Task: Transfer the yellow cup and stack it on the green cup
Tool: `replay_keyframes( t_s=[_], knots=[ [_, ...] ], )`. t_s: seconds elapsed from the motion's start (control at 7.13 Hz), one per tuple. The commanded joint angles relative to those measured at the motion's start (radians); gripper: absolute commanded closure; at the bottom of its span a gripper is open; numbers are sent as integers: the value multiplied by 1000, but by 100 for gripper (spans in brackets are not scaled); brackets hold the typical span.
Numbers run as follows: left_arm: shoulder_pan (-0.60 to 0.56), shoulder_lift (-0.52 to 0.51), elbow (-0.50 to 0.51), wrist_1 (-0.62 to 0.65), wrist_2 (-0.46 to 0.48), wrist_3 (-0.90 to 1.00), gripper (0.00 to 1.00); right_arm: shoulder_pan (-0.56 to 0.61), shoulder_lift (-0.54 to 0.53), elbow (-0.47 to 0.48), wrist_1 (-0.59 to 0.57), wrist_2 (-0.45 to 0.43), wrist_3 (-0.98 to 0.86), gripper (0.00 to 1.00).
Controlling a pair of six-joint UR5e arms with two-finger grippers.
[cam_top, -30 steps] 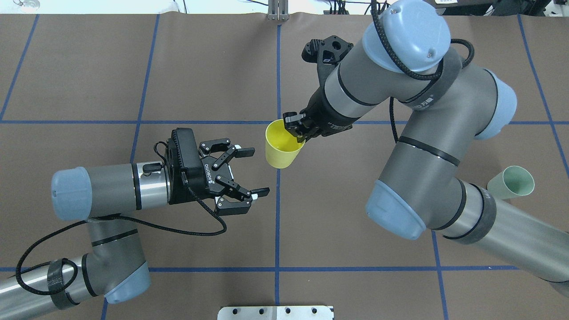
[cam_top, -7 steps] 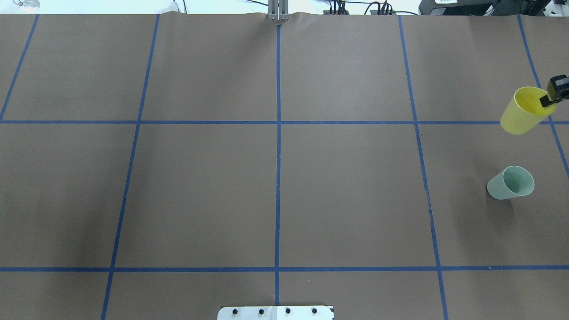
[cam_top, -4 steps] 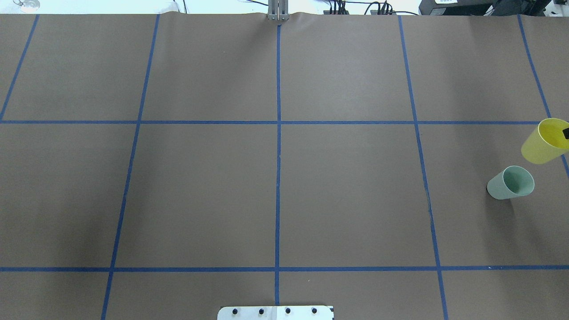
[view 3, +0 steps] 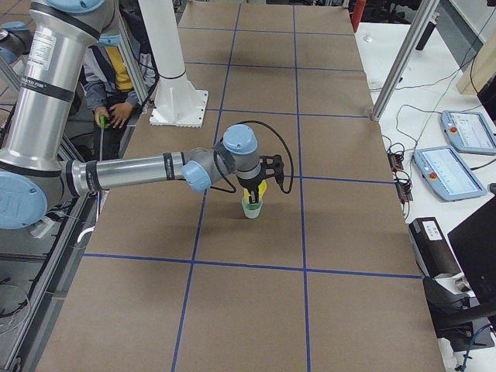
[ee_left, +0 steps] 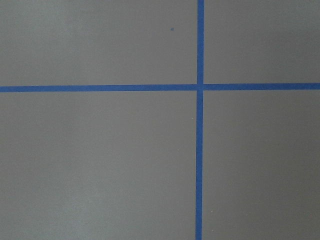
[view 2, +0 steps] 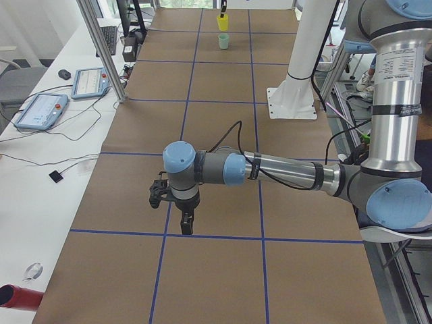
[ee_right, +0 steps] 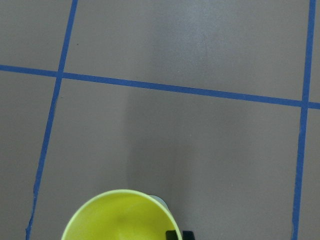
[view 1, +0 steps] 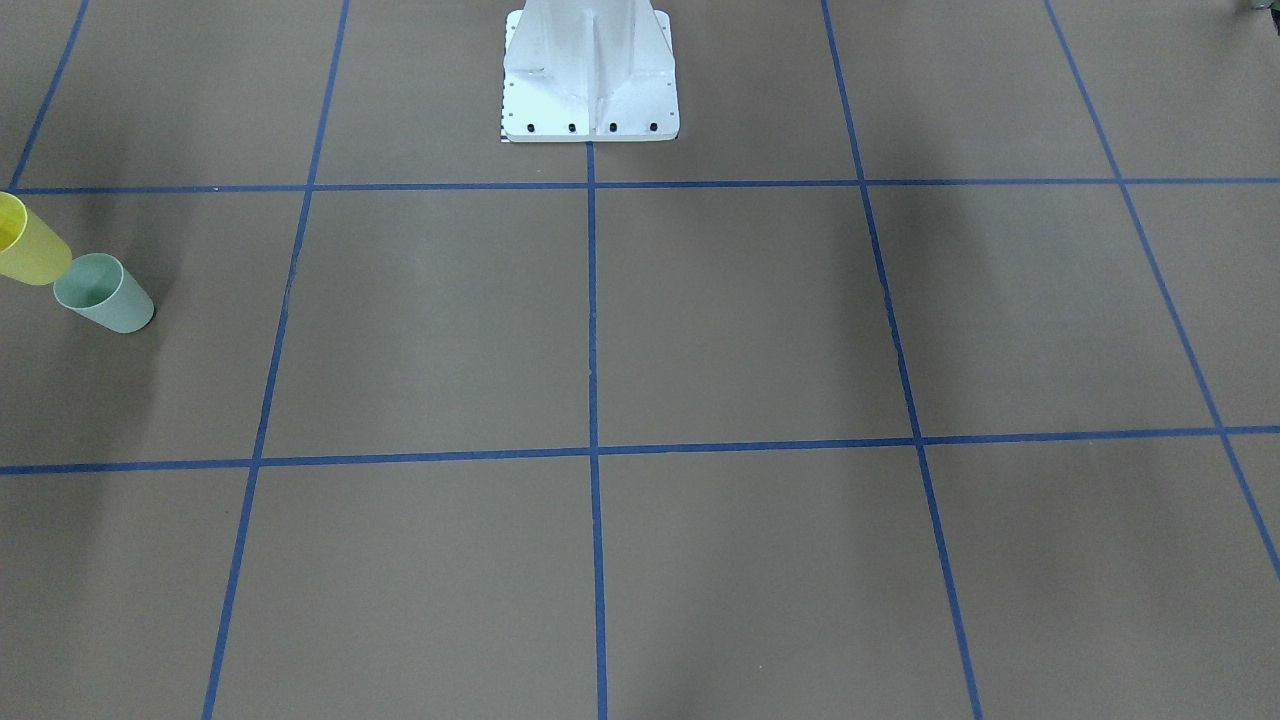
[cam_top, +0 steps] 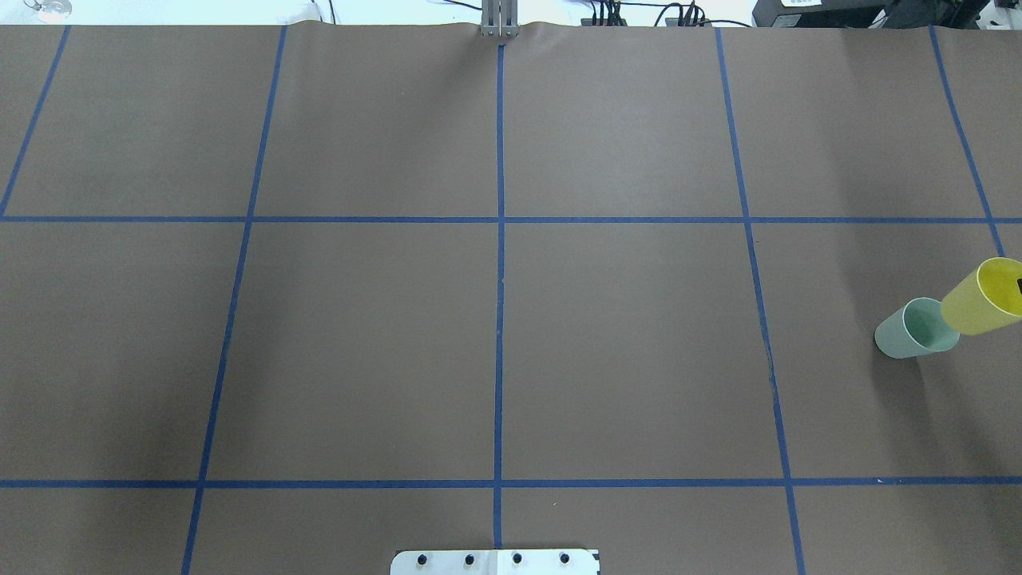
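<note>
Step in hand, as I judge it: final align, then lower. The right gripper (view 3: 253, 192) is clamped on the rim of the yellow cup (cam_top: 978, 302), which hangs mouth-up off the table (cam_top: 623, 343). The green cup (cam_top: 914, 329) stands upright and unheld at the table's far right end.

- **Position:** Yellow is above green, apart, not nested.
- **Exterior left view:** there's a clear gap between the two.
- **Overhead:** yellow's base overlaps green's right rim.
- **Right wrist view:** only a sliver of green rim shows past yellow's edge.

So it's near centred but not dead on. I can't tell the exact offset.

To do it well:
- Centre yellow's base over green's mouth before descending.
- Keep the axis vertical and go down slowly. The taper should self-guide once the base is inside.
- Green looks light, so a rim strike would likely tip or shove it.
- Release only when seated, then lift straight up.

The left gripper (view 2: 185, 226) hovers over the table's left end, well apart from the cups. Can't tell whether it's open or closed.
</note>
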Motion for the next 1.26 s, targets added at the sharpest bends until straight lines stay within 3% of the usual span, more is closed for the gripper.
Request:
replay_keyframes(
  t_s=[0.0,1.12],
  knots=[
    [1,16,-19,0,0,0,0,-54,-24,-24,89,-14,59,100],
    [1,17,-16,0,0,0,0,-91,25,-48,89,-68,102,100]
  ],
)
